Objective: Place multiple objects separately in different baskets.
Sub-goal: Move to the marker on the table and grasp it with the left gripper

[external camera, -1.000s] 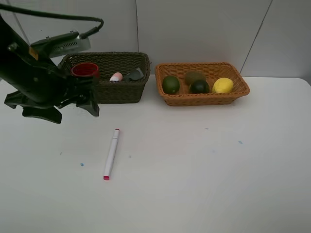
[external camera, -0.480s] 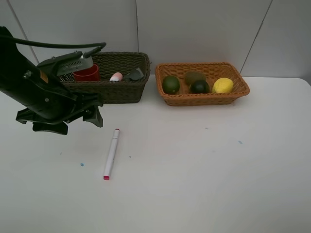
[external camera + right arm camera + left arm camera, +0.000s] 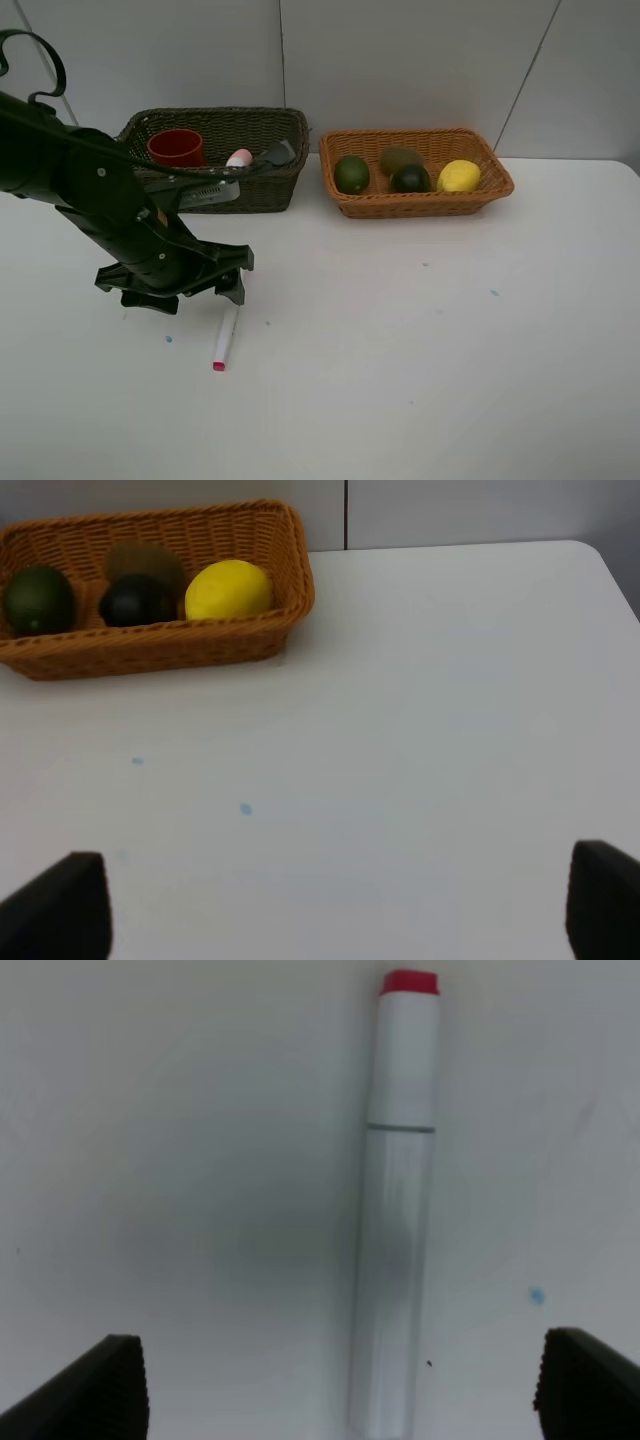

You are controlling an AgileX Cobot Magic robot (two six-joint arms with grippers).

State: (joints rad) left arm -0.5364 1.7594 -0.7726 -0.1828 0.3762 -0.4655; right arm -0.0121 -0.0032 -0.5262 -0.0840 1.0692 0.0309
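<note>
We see the white marker with its pink tip lying flat on the table, in front of the dark basket. Our left gripper has dropped from beside that basket to just above it, jaws spread wide. Our right gripper hangs open too.

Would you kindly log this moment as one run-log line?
left gripper: open, above marker | marker: on table | right gripper: open, idle
</note>
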